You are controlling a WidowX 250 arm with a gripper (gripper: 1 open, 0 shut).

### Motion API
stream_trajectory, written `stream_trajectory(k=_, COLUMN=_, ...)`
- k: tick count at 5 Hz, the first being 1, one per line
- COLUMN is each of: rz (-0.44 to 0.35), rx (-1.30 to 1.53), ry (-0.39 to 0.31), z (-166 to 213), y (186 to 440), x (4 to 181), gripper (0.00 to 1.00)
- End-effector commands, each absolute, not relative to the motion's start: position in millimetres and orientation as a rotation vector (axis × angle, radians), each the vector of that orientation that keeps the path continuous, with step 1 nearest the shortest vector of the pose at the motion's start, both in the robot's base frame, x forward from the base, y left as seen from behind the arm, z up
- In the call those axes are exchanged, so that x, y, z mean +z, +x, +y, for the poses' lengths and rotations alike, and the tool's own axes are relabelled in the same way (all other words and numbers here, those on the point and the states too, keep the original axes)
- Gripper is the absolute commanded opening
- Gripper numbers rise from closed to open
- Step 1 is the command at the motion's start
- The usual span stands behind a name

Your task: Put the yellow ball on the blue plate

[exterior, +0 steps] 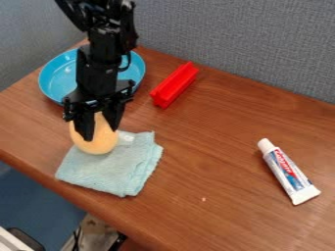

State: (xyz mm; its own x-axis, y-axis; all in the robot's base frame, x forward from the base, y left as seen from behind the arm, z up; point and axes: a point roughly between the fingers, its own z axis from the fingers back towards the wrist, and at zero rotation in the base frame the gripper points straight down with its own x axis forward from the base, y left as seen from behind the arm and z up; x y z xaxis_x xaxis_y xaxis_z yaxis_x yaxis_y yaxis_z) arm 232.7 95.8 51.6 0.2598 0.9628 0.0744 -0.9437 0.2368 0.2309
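Left of center, the claw [94, 125] is clamping down on the yellow ball [94, 143], which is sitting on the teal cloth [114, 165] below the blue plate [59, 76].

We can read one brand name. The toothpaste tube [288, 170] at the right of the wooden table [210, 118] carries printing: a red-and-blue band w/ lettering along its white body, small & blurred, but we can make out the brand name Colgate. We see no label, number or sign on the red block [173, 84], the blue plate [59, 74], the pale teal cloth [116, 165], the yellow ball [96, 143] or the black arm [102, 59]. The grey wall behind shows no markings either, as far as we can tell.
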Motion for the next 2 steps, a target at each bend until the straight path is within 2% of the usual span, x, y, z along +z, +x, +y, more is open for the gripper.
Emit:
stream_trajectory(k=1, rz=0.077, rx=1.332, ry=0.237, z=102.0, y=235.1, x=60.9, gripper=0.0)
stream_trajectory(k=2, rz=0.082, rx=1.33, ry=0.236, z=102.2, y=235.5, x=61.7, gripper=0.0)
